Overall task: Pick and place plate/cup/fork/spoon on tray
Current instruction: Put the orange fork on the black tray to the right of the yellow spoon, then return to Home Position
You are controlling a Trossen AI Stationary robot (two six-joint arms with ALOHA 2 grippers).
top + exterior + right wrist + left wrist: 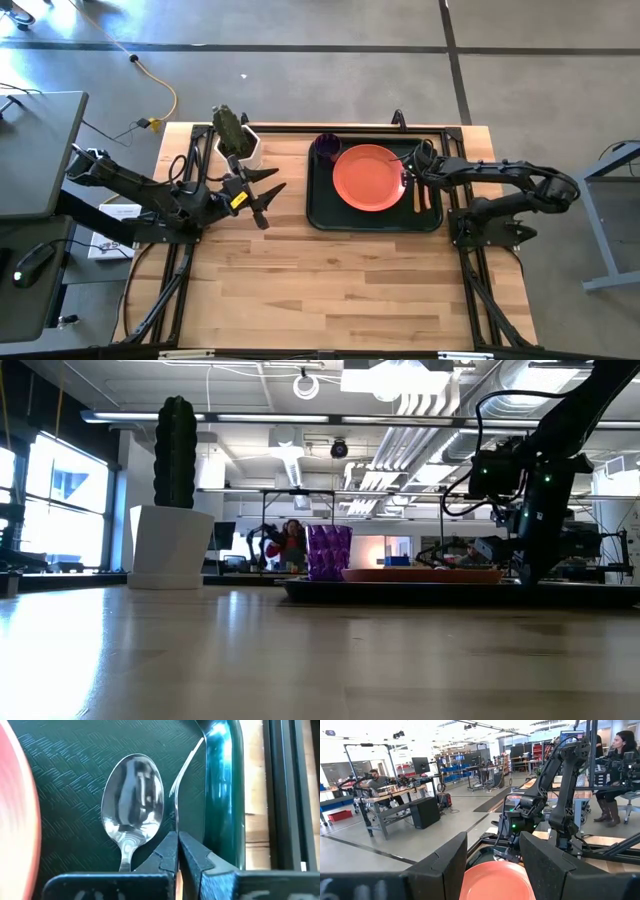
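The dark green tray [322, 215] lies on the table right of centre. The orange-red plate [368, 177] lies flat in it, and the purple cup [326, 147] stands in its far left corner. The spoon [132, 795] lies bowl up on the tray floor between the plate and the tray's right rim [222, 795]. The fork [186, 767] is beside the spoon, closer to that rim. My right gripper [177, 837] is over the tray's right part, shut on the fork. My left gripper [268, 196] is open and empty above the table left of the tray. My right gripper pinches the fork's thin neck [176, 822], just behind the tines, between its two fingertips [165, 852]. The fingers come from above. The fork is turned on edge, its tines pointing toward the table's far edge along the tray's right rim. I cannot tell whether it touches the tray floor.
A white pot with a green cactus [238, 140] stands at the table's far edge, beside my left gripper. The two orange handles [422, 196] lie side by side near the tray's right rim. Bare wooden table [330, 280] spreads in front of the tray.
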